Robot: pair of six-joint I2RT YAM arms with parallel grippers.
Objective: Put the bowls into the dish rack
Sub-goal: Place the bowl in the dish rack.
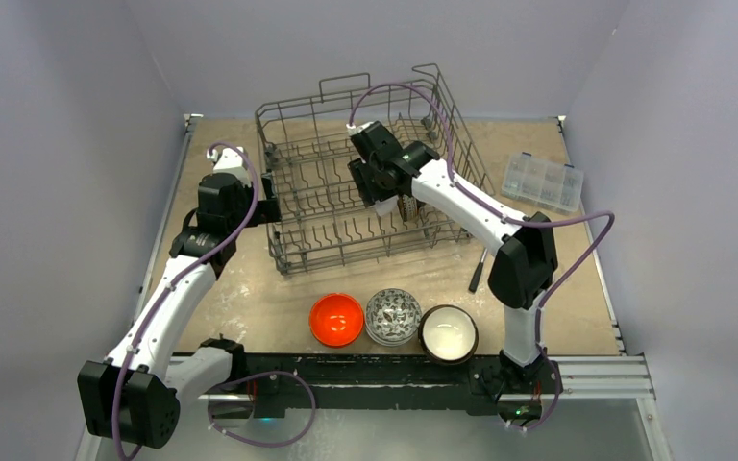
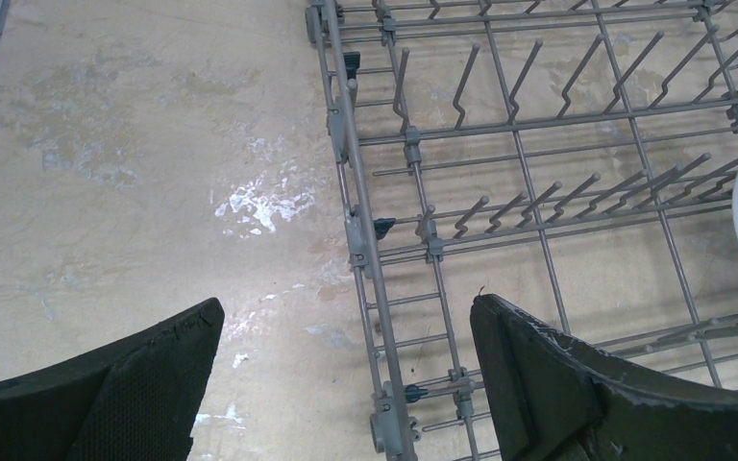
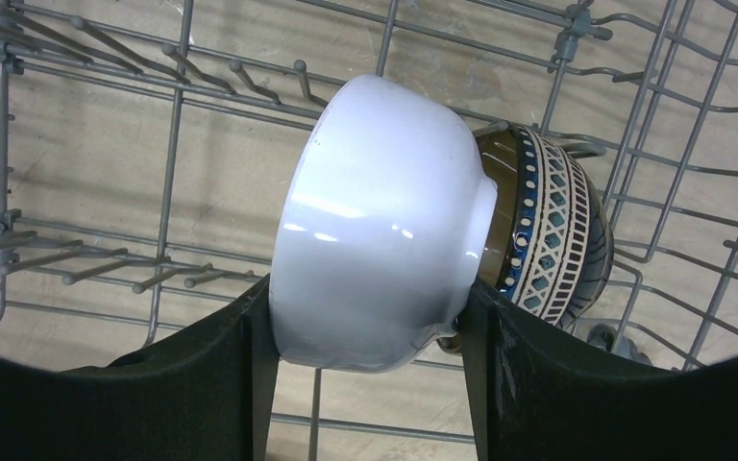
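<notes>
grasping a white bowl [image 3: 375, 211] with the right gripper [image 3: 360, 312], one dark finger clenched on its rim, the other on its foot end. holding it on its side, low inside the dish rack [image 2: 350, 182], over the wire floor and the rows of tines [image 2: 500, 206]. foot end turned toward a patterned bowl [image 3: 553, 240], brown with blue and cream bands, set on edge in the rack just behind. touching or just apart: cannot tell.

released at the left gripper [image 2: 346, 303], jaws spread wide, gripping nothing. hovering over the rack's left rim, one finger above bare table [image 2: 106, 144], the other above the tines. glimpsed at the right edge of the left wrist view: a curve of the white bowl.

lined up on the table near its near edge, outside the rack, in a close row: orange-red bowl [image 1: 336, 319], grey-patterned bowl [image 1: 392, 315], dark bowl [image 1: 449, 333] with cream inside. all three upright, mouths up.

noted to the right of the rack, apart from it: clear compartment box [image 1: 542, 181]. also a small dark stick [image 1: 478, 274] lying on the table in front of the rack's right corner.
</notes>
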